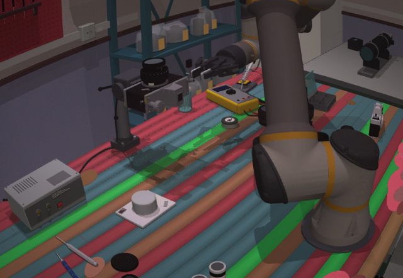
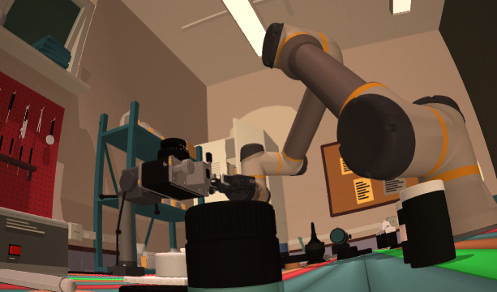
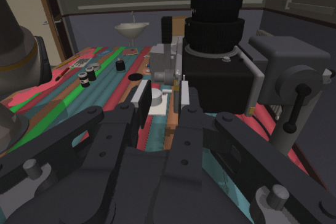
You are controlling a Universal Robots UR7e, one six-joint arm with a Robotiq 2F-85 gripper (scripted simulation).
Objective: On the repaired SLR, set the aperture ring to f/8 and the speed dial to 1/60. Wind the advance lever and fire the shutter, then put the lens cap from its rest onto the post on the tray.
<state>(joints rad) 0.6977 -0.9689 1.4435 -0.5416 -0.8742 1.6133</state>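
Observation:
The SLR camera (image 1: 153, 88) is clamped on a grey stand at the far side of the bench, lens (image 1: 154, 70) pointing up. Its top plate, with a round dial (image 2: 186, 166) and a small lever (image 3: 167, 90), faces my gripper. My gripper (image 1: 195, 72) is level with that end of the body, fingers partly closed and empty, with the lever just ahead of the fingertips (image 3: 163, 93). The white tray with its grey post (image 1: 144, 203) sits near the bench's front. A black round lens cap (image 1: 124, 262) lies flat at the front edge.
A teal shelving unit (image 1: 169, 25) with jars stands right behind the camera. A yellow meter (image 1: 232, 98) and a glass beaker (image 1: 185, 103) sit below the gripper. A grey power box (image 1: 44, 192), two probes (image 1: 76, 252) and film canisters (image 1: 217, 268) occupy the front.

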